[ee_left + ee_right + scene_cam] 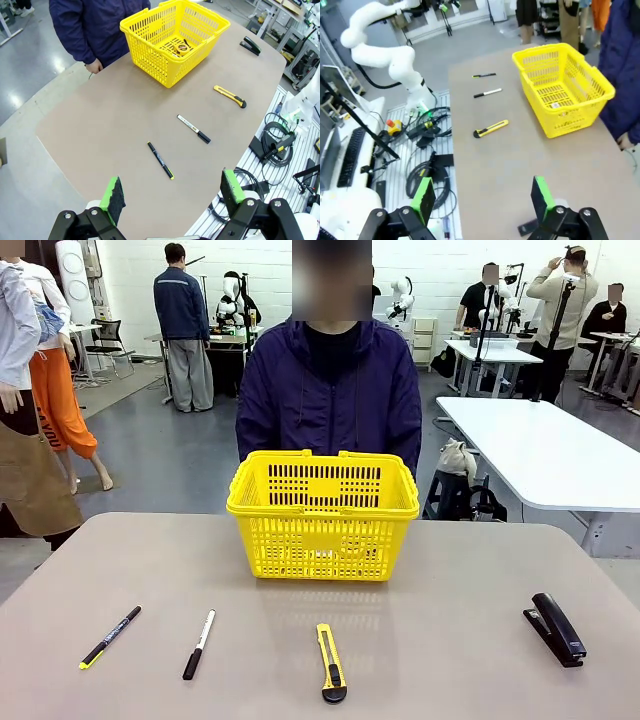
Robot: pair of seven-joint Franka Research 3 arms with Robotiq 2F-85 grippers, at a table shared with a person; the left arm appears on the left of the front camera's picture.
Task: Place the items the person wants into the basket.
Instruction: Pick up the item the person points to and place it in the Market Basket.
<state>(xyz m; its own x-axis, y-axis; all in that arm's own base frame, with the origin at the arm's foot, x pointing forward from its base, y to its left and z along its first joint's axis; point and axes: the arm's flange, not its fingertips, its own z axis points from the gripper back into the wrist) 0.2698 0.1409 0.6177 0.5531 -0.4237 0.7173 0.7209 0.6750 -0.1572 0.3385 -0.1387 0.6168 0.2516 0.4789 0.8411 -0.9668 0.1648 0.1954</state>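
While left gripper (172, 192) and right gripper (482, 196) both sit spread wide, holding nothing, no pick is committed.

Tape measure (182, 48) lies in the basket (322, 510), which stands mid far edge of the table (450, 570), right in front of the person (330, 400). Knife (331, 663) and marker (110, 637) lie flat along the near edge, knife mid, marker toward the left corner.

Risks:
1) Pen (199, 644) lies near the marker and has the same slim shape, so a wrong pick is easy. Stapler (555, 628) toward the right corner is another decoy.
2) Knife and marker are low and flat. Fingers landing off-centre could skid them or scrape the table, and the marker may roll.
3) Basket looks light. Clipping its rim on a drop could shove it toward the person.
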